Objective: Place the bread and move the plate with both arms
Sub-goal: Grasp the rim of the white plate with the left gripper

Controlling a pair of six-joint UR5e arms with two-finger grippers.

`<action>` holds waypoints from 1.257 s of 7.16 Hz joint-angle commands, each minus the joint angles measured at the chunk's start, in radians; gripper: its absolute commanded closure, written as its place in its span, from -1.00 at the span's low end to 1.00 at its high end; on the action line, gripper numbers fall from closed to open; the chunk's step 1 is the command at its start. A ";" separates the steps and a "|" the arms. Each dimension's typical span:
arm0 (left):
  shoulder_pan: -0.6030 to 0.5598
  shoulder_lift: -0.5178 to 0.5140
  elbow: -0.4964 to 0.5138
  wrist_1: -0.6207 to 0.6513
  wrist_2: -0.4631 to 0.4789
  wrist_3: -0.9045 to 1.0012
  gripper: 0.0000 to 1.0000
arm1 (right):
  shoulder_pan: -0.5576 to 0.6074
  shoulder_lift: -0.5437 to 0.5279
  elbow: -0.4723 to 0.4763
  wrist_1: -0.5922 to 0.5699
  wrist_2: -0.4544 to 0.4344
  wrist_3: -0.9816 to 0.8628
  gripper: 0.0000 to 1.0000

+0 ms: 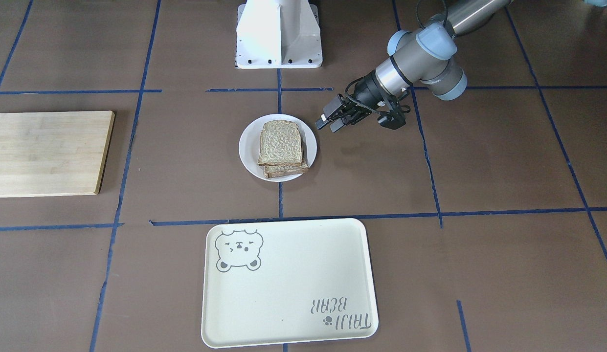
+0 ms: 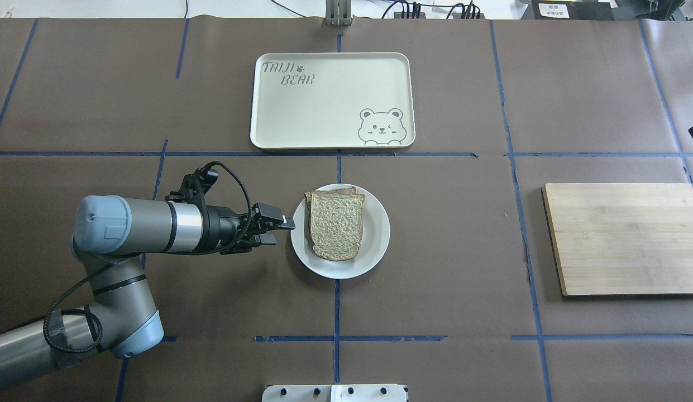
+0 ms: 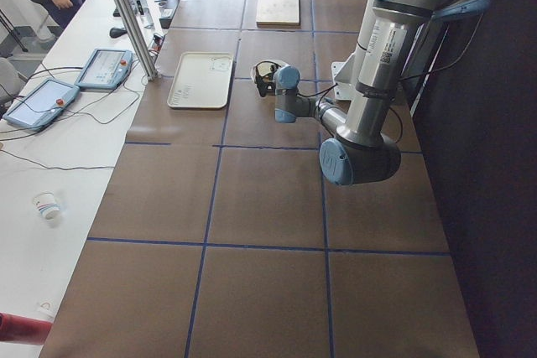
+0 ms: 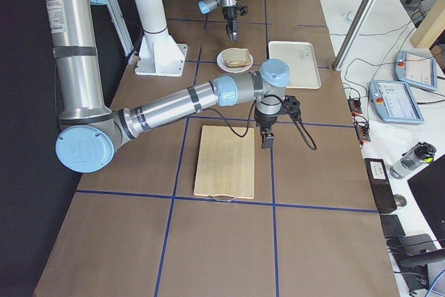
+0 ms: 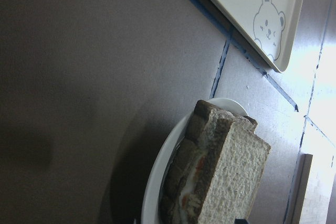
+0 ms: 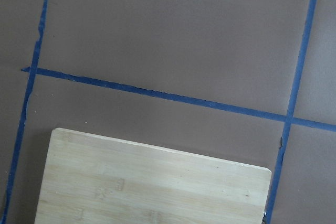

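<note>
The bread (image 2: 338, 223) is a pale tan slice lying on top of a stack with a filling, on the small white plate (image 2: 376, 245) at the table's middle. Both also show in the front view (bread (image 1: 280, 143), plate (image 1: 246, 146)) and in the left wrist view (bread (image 5: 233, 177), plate (image 5: 157, 182)). My left gripper (image 2: 277, 230) slants downward just beside the plate's left rim, open and empty, not touching it; it also shows in the front view (image 1: 331, 123). My right gripper (image 4: 267, 137) hangs over the wooden board's far edge; I cannot tell whether it is open or shut.
A cream tray with a bear drawing (image 2: 329, 100) lies beyond the plate. A wooden cutting board (image 2: 625, 237) lies on the right. The white robot base (image 1: 279, 34) stands on the near side of the plate. Blue tape lines cross the brown table cover.
</note>
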 commanded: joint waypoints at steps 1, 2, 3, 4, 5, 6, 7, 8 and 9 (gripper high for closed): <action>0.014 -0.020 0.045 -0.019 0.002 0.000 -0.16 | 0.025 -0.045 -0.007 0.002 0.006 -0.072 -1.00; 0.017 -0.022 0.054 -0.019 0.002 0.002 -0.12 | 0.026 -0.049 -0.007 0.002 0.006 -0.069 -1.00; 0.017 -0.035 0.066 -0.018 0.000 0.002 -0.09 | 0.026 -0.049 -0.009 0.002 0.005 -0.066 -1.00; 0.017 -0.057 0.094 -0.019 0.002 0.002 -0.08 | 0.030 -0.049 -0.009 0.002 0.006 -0.066 -1.00; 0.022 -0.062 0.099 -0.018 0.002 0.002 -0.06 | 0.031 -0.049 -0.009 0.002 0.006 -0.066 -1.00; 0.030 -0.063 0.100 -0.018 0.002 0.002 -0.02 | 0.031 -0.049 -0.009 0.002 0.006 -0.066 -1.00; 0.033 -0.065 0.102 -0.018 0.000 0.002 0.04 | 0.031 -0.049 -0.007 0.002 0.006 -0.066 -1.00; 0.042 -0.066 0.102 -0.018 0.002 0.002 0.08 | 0.031 -0.049 -0.007 0.002 0.005 -0.067 -1.00; 0.046 -0.066 0.102 -0.018 0.002 0.002 0.09 | 0.033 -0.050 -0.009 0.002 0.005 -0.067 -1.00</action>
